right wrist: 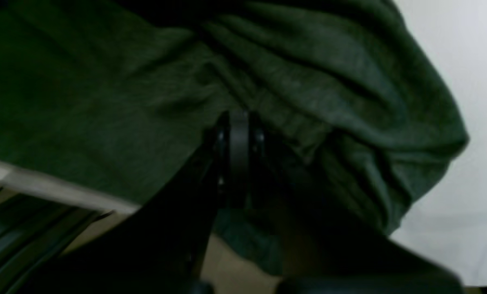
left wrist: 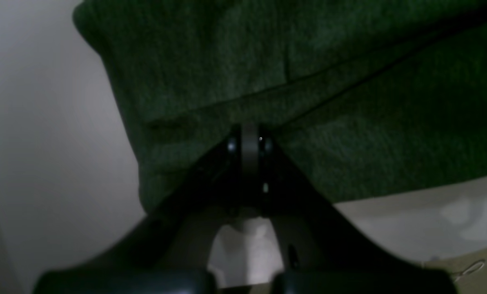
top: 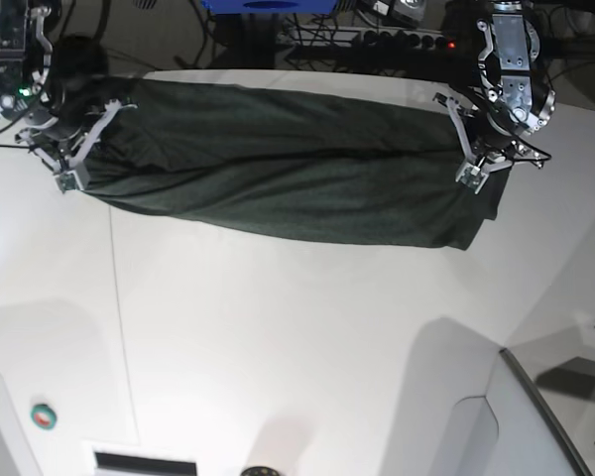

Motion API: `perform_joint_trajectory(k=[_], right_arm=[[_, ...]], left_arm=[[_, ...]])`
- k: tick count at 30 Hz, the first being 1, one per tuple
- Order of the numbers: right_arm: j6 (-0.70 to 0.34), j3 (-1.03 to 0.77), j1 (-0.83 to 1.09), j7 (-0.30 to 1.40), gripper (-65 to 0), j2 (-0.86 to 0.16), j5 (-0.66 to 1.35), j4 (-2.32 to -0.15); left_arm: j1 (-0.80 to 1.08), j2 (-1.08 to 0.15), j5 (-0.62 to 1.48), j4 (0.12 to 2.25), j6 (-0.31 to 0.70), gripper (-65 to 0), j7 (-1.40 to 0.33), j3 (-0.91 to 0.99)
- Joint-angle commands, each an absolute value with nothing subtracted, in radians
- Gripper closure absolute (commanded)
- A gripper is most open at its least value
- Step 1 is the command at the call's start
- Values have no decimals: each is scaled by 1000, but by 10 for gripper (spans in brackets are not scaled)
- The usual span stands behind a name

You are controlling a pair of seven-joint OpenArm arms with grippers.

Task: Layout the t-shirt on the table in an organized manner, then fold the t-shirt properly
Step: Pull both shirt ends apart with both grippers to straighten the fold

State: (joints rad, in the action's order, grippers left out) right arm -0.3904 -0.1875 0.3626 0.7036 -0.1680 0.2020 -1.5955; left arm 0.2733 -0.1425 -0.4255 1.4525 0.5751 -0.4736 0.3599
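A bare white counter (top: pixel 278 357) fills the near view. Beyond it, toward twelve o'clock, the dark green t-shirt (top: pixel 288 178) hangs stretched, long axis running nine to three. The right gripper (top: pixel 71 171) and left gripper (top: pixel 473 171) each pinch an end, jaws pressed together, likely tensioning it for flat layout.

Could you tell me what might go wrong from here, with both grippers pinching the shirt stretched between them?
1. The left gripper and right gripper each pinch only a small bit of the t-shirt, so it could slip free under tension.
2. The cloth is bunched and doubled at both ends; laid down like this, it may land creased on the table.
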Motion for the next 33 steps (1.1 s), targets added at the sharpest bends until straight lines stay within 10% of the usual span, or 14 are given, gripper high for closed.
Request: perform_joint_trajectory(k=[1,17,33], right_arm=[[-390,-194,340,687,-12,-180,208,-1584],[-390,-185,10,638,-2,-217,206,-1168],[-381,-186,131,750,-200,-217,206,-1609]], left_arm=[[263,-154,-429,1446,570,0,-475,364],[173,-165,-424,1348,568,0,-478,364],[225,-153,-424,1492,568,0,-481,450]])
